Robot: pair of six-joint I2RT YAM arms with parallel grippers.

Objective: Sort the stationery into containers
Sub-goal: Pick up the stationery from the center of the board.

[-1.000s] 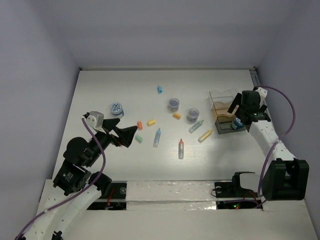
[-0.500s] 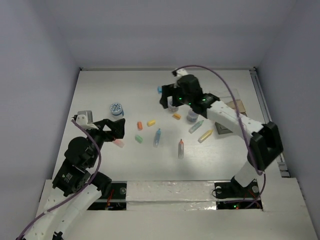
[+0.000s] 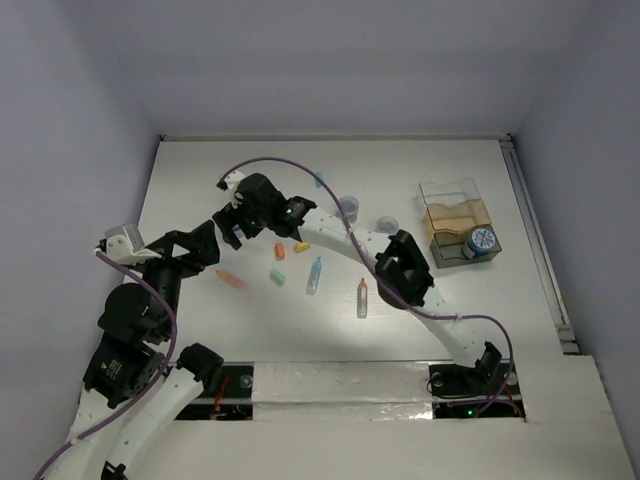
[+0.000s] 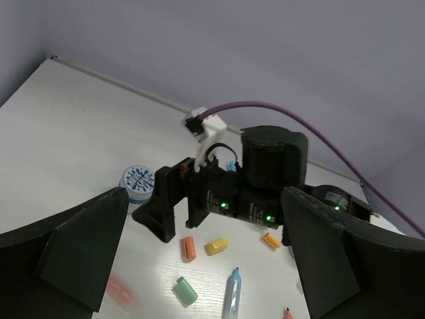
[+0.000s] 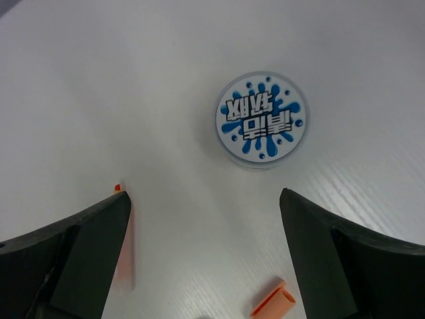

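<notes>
our left gripper (image 3: 205, 250) hangs wide and empty by a pinkish piece (image 3: 230, 280). pens (image 3: 315, 275) lie loose — our right gripper (image 5: 204, 199), jaws wide and empty, hovers near a tape roll (image 5: 261, 123). farther, the containers (image 3: 455, 215) hold one roll (image 3: 481, 240) only — we judge most sorting is left.

Open tabletop (image 5: 99, 80) all round the tape roll (image 5: 261, 123); orange piece (image 5: 272, 302) near, perhaps in the way

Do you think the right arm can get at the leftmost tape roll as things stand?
Probably yes: the right gripper hangs open over the tape roll, with nothing between them.
</notes>
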